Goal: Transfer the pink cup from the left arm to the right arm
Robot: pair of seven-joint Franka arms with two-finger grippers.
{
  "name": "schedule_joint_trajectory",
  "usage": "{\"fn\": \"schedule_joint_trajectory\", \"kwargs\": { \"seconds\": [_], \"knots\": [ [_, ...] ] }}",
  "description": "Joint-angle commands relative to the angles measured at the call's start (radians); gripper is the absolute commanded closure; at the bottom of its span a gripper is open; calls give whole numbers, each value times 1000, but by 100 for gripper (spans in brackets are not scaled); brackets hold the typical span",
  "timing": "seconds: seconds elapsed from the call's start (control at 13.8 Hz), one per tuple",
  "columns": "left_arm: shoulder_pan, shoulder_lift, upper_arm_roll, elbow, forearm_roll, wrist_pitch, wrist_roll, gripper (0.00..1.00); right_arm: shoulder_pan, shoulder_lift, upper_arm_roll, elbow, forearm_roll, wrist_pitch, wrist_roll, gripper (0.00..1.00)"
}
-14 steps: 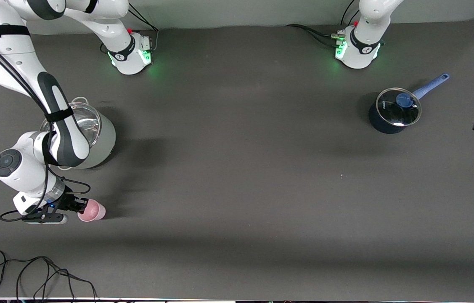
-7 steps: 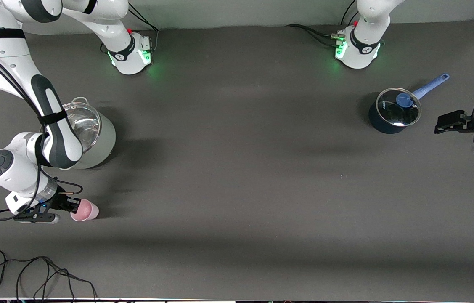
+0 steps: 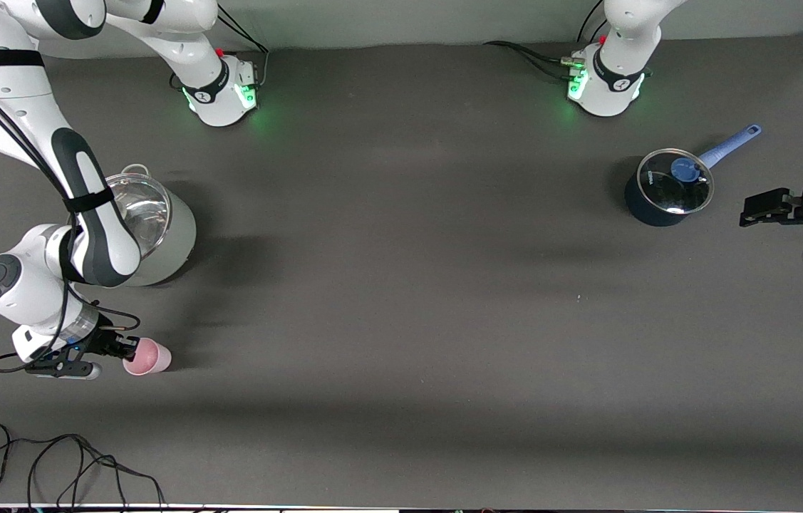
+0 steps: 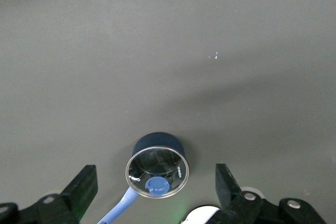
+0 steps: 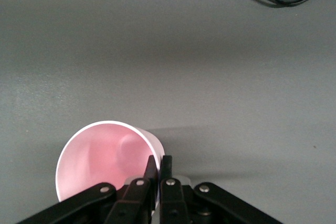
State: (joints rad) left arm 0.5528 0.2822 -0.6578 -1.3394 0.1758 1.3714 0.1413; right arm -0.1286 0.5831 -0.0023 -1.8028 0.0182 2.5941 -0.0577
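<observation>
Pink cup (image 3: 147, 356) pinched at its rim by the right tool (image 3: 129, 348), fingers closed thin on one wall, one inside and one outside, as seen in the right wrist view (image 5: 107, 166). Held low over the tabletop (image 3: 401, 285) near the corner at the right arm's end, close to the front-camera edge; whether its base touches the surface cannot be told. Mouth facing up toward the wrist camera, long axis tilted a little from upright, body sticking out from the tool toward the middle of the tabletop. Steel pot (image 3: 152, 228) close by, farther from the front camera, partly hidden by the right arm. Left tool (image 3: 764, 210) spread wide and empty, hovering at the edge at the left arm's end, over bare tabletop beside the blue lidded saucepan (image 3: 668, 189), which shows between its fingers in the left wrist view (image 4: 156, 171). Well apart from the cup, nearly the whole length of the tabletop between. Cup already with the right arm, so the handover reads as done, judging by the hold; likely only setting down or carrying left. Risk: thin one-wall pinch letting the cup swing or slip.
</observation>
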Motion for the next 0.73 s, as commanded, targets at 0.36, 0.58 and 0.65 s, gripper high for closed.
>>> {"fn": "schedule_joint_trajectory", "kwargs": {
  "seconds": [0.36, 0.58, 0.65],
  "knots": [
    [-457, -127, 516, -96, -70, 40, 6, 0, -6, 7, 12, 23, 149, 0, -123, 100],
    [-478, -240, 553, -275, -93, 194, 4, 0, -3, 9, 10, 23, 149, 1, -123, 92],
    [-481, -276, 555, -329, -96, 243, -9, 0, -5, 9, 10, 23, 149, 1, -125, 88]
  ]
}}
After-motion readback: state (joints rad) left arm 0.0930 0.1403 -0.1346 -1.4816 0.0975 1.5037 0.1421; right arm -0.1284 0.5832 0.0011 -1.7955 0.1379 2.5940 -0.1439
